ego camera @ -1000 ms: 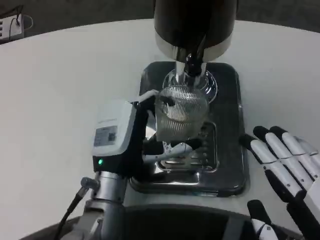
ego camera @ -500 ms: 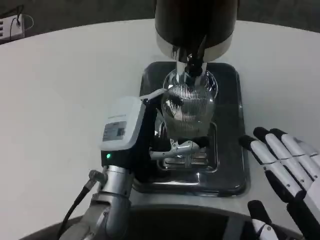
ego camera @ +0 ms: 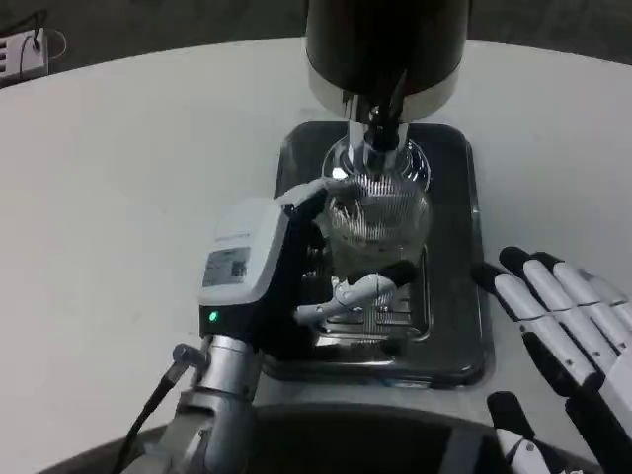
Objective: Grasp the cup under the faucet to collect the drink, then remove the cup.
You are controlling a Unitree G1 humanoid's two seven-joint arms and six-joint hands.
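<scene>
a: where does the cup [ego camera: 378, 219] sit?

b: a clear ribbed cup stands over the grate [ego camera: 370, 311] of the dark metal drip tray [ego camera: 456, 326], directly beneath the faucet [ego camera: 380, 133] of the black dispenser [ego camera: 385, 44]. seen from the tray's middle, the cup lies toward twelve o'clock.

a: and the left hand [ego camera: 296, 272]?

b: it reaches in from the cup's eight o'clock side. its white back faces up with a green light glowing near the wrist. one white finger curls round the cup at about ten o'clock, near the rim, and another lies across its base at about six o'clock. the hand is letting go of the cup.

a: the right hand [ego camera: 568, 341]?

b: it hovers at roughly four o'clock from the cup, over the white table [ego camera: 118, 197] just beside the tray's right edge. its fingers are stretched out and apart, pointing toward ten o'clock, holding nothing; it is released.

a: whether drink is in the cup?

b: it cannot be told; the glass gives only reflections.

a: anything else?

b: a white power strip [ego camera: 22, 51] with a cable lies off the table, beyond its far edge at ten o'clock.
</scene>
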